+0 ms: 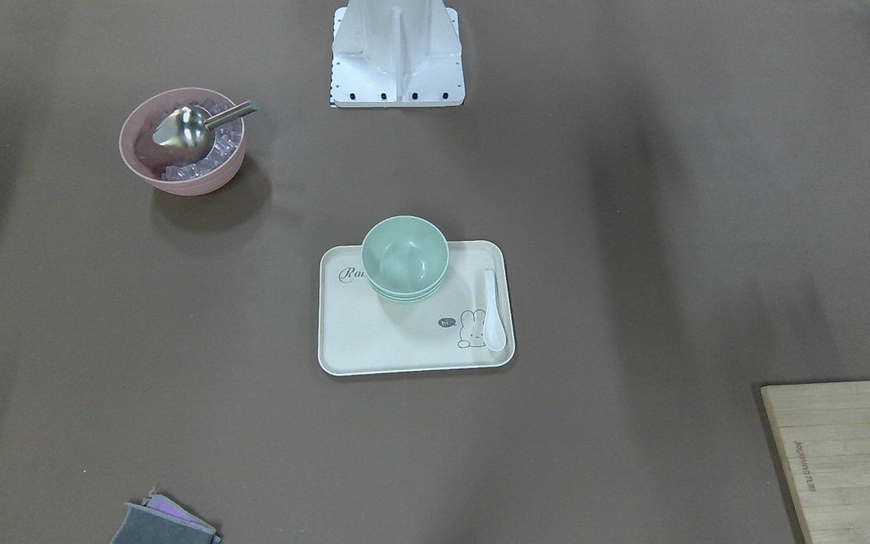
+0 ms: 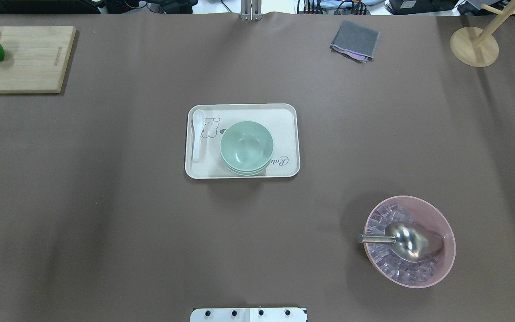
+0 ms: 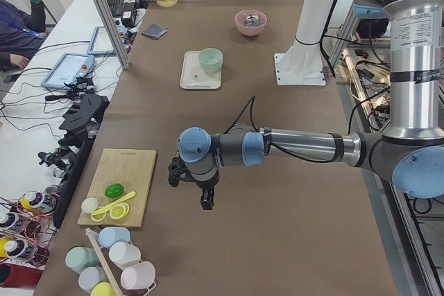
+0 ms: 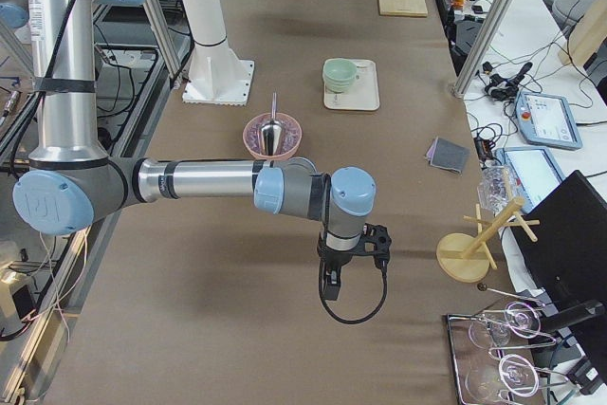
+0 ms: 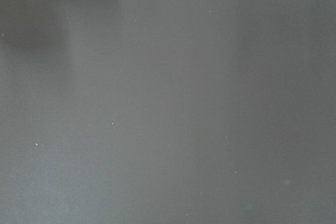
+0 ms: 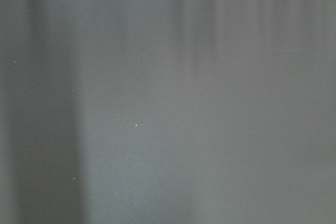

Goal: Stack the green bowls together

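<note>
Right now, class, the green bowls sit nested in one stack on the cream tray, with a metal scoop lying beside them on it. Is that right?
Not quite. The green bowls are nested in one stack on the cream tray, but a white spoon lies beside them there; the metal scoop is in the pink bowl. The overhead exterior view shows it.

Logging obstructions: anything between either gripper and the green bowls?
Only a white ceramic spoon, flat on the beige rectangular tray beside the nested pale mint-green round bowls, on the side of the left gripper. Nothing visible toward the right gripper.
</note>
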You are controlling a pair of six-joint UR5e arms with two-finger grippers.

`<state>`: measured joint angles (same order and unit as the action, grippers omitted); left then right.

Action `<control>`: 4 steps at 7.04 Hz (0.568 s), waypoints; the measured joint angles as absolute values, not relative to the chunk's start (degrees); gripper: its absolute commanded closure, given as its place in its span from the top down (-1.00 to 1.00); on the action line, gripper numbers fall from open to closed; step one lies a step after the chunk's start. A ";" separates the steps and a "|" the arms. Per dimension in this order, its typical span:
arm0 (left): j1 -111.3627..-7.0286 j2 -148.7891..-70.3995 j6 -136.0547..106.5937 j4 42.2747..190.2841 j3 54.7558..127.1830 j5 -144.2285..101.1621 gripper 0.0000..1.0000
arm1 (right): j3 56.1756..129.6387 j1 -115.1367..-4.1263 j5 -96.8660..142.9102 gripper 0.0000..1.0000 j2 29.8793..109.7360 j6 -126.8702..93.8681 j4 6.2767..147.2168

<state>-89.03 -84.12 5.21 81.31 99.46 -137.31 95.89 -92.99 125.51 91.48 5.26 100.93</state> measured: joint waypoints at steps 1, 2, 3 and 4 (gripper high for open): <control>-89.54 -84.20 5.13 81.36 99.57 -137.35 0.97 | 95.89 -92.98 125.51 1.00 91.49 5.22 100.94; -90.00 -84.14 5.11 81.38 99.65 -137.35 0.97 | 95.89 -92.94 125.51 1.00 91.56 5.20 100.92; -90.41 -83.96 5.15 81.38 99.70 -137.32 0.97 | 95.89 -92.89 125.51 1.00 91.68 5.19 100.91; -90.74 -83.68 5.27 81.39 99.73 -137.30 0.97 | 95.96 -92.85 125.56 1.00 91.99 5.19 100.88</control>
